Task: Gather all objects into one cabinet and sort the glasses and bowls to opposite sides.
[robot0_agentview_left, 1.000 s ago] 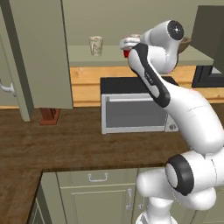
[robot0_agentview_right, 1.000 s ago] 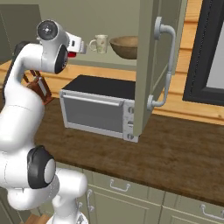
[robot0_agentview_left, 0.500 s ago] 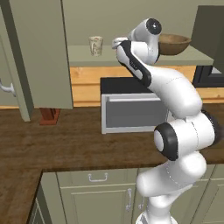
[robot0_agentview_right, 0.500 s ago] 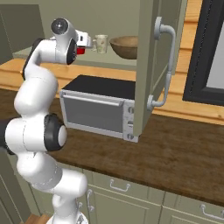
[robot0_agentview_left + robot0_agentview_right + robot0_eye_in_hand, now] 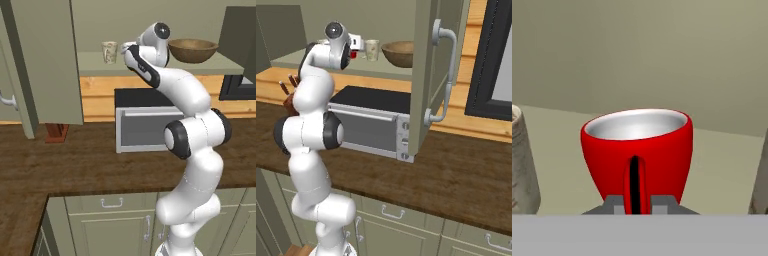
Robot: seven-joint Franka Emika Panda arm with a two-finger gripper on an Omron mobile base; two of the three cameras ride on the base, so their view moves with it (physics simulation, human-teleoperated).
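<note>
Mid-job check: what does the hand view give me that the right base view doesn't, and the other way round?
Hand view alone: the red cup's pale inner wall and rim up close, the pincer shut on its near side, and a patterned cream mug at each side edge.

Right base view alone: the wooden bowl further right on the shelf, the open cabinet door with its curved handle, and the microwave below.

Both: the red cup held over the cabinet shelf beside a cream mug.
</note>
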